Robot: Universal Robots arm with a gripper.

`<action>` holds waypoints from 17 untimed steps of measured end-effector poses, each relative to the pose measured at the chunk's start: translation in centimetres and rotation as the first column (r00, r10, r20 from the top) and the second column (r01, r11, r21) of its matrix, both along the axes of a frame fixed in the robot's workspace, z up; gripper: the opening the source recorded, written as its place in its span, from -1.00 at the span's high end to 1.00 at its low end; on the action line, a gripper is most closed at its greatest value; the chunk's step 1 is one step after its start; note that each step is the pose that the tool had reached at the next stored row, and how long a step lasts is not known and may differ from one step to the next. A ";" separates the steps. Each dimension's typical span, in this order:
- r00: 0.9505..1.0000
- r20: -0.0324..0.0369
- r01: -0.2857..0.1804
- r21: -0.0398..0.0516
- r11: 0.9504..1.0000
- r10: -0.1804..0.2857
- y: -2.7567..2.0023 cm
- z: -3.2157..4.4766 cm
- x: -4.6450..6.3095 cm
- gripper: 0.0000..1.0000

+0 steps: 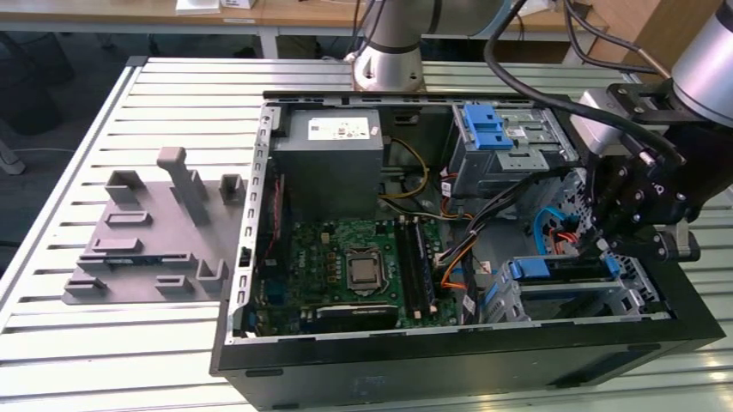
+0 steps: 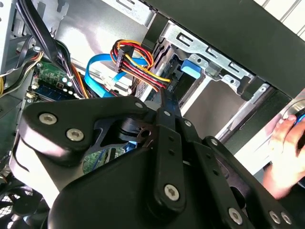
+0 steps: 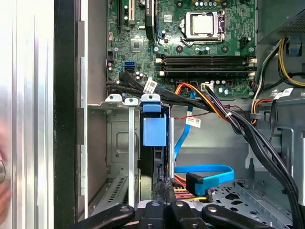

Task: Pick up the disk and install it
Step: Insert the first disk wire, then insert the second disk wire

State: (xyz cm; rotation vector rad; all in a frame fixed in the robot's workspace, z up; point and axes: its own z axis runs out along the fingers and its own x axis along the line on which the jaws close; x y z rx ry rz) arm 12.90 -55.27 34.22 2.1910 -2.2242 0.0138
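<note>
Fingers [image 3: 163,188] stand drawn in narrow, at the lower centre of the first wrist view, and appear to rest against the near edge of the disk [image 3: 159,160]. The contact itself is partly hidden by my own linkage.

The disk sits edge-on in the drive cage [image 3: 129,143], with its blue rail tab [image 3: 155,130] at the far end, towards the motherboard [image 3: 200,52]. In the exterior view the same cage lies at the lower right of the open computer case [image 1: 458,356], with my gripper [image 1: 607,245] directly above it.

Step in hand, as I judge it: installation, with the disk already within the slot.

The next move calls for a straight push along the rails, keeping clear of the SATA cable [image 3: 205,172] just beside the slot.
</note>
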 end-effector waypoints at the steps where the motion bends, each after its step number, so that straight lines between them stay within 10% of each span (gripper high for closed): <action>1: 1.000 0.000 0.000 0.000 1.000 0.000 0.00 0.02 0.0 0.79; 17: 1.000 0.000 0.000 0.000 1.000 0.000 0.00 0.02 -0.8 0.79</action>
